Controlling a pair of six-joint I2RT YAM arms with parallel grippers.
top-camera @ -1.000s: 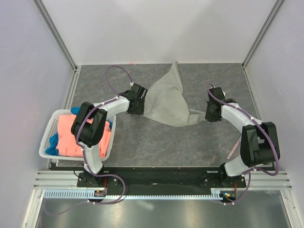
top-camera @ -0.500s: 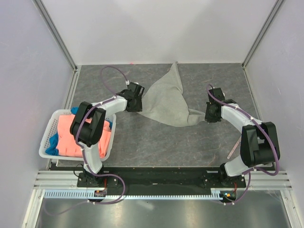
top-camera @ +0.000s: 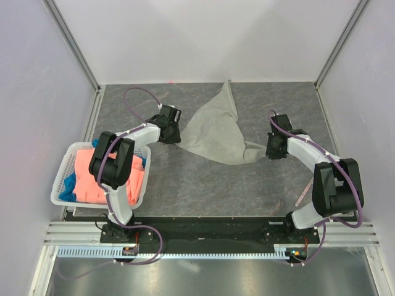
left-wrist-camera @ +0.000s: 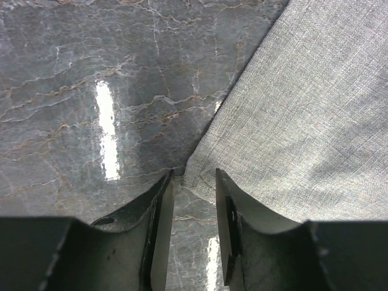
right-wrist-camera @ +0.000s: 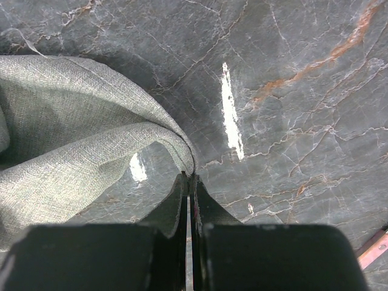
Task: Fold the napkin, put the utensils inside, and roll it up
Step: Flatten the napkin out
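Nearest, at four o'clock on the table (top-camera: 185, 179), the utensil (top-camera: 303, 192) lies well apart from the napkin (top-camera: 216, 131), which sprawls unfolded from the centre toward twelve. The right gripper (right-wrist-camera: 188, 197) has its jaws pressed together, seemingly nipping a raised hem at the napkin's three o'clock end. That thin hold could slip under a pull. The left gripper (left-wrist-camera: 193, 227), jaws spread, has the nine o'clock corner just at its tips, so closing short would miss it. No writing is readable.
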